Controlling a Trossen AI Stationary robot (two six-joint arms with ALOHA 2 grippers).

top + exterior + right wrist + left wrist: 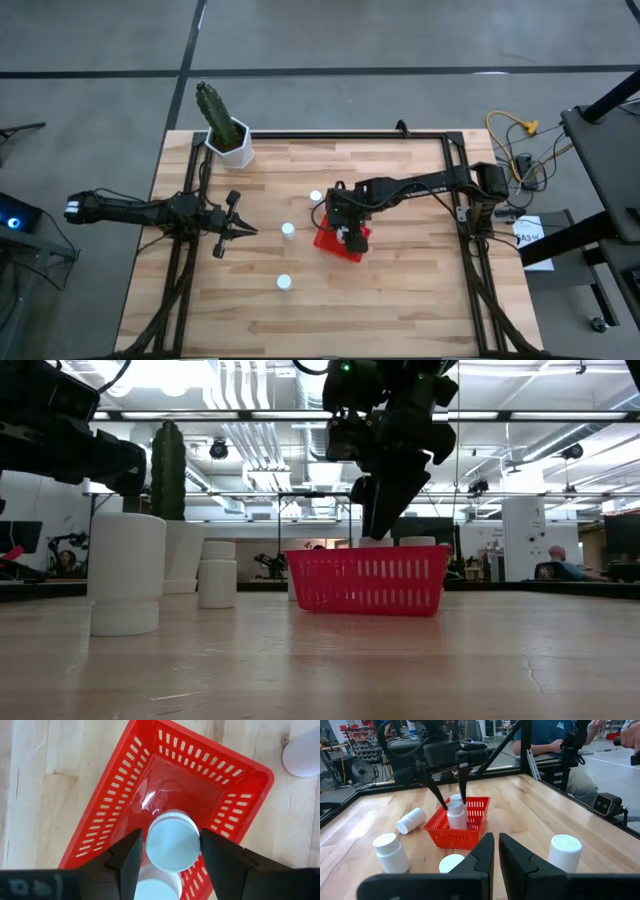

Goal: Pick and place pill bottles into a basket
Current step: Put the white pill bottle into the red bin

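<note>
The right gripper (172,847) has a pill bottle (172,840) between its fingers, upright inside the basket (165,775). Risk: on release the bottle may topple against the bottle (155,885) already inside. The left gripper (495,852) waits nearby, fingers almost closed and empty.

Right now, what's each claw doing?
Left claw: shut, empty, waiting at the table's left side.
Right claw: closing on a pill bottle, upright inside the red basket.

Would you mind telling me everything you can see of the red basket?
The red basket is a small rectangular tray of what looks like glossy plastic, with low slotted walls and a smooth floor. It sits flat on the wooden table near the middle. Two upright white pill bottles stand inside at one end; the right gripper is over it, its fingers around one bottle.
</note>
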